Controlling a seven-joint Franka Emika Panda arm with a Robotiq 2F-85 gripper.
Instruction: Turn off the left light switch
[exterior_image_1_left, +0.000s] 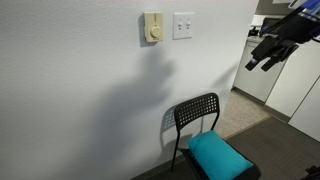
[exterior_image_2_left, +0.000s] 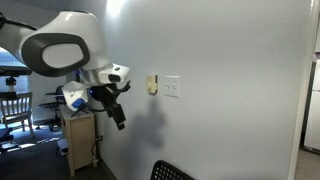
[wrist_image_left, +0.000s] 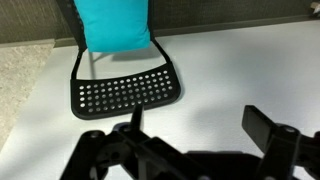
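Closest to the wrist lens, the hand (wrist_image_left: 195, 122) fills the bottom edge as black linkage. Its two fingers (wrist_image_left: 134, 118) stand wide apart with nothing between them, so it is open and empty. Beyond them that view looks along the white wall (wrist_image_left: 240, 70) at a black perforated chair (wrist_image_left: 128, 95) carrying a teal cushion (wrist_image_left: 113, 22), which the top edge cuts off.

From across the room, the arm (exterior_image_2_left: 65, 50) shows as a bulky white joint high up. Its far end bends toward the wall, and the hand (exterior_image_2_left: 119, 118) hangs tilted downward, lower than the plates and clear of the wall. In an exterior view the hand (exterior_image_1_left: 262, 60) enters from the frame's edge, well apart from the plates, with the rest of the arm out of the picture.

The left switch (exterior_image_1_left: 179, 25) sits on a white two-gang plate (exterior_image_1_left: 184, 33) high on the wall, above the chair (exterior_image_1_left: 195, 115) and cushion (exterior_image_1_left: 218, 155). It is the toggle nearer the cream plate (exterior_image_1_left: 152, 27), which carries a round knob just beside it. In an exterior view the switch (exterior_image_2_left: 169, 87) is only a speck. Both exterior views show it too small to tell whether the toggle is up or down. The hand touches neither plate.
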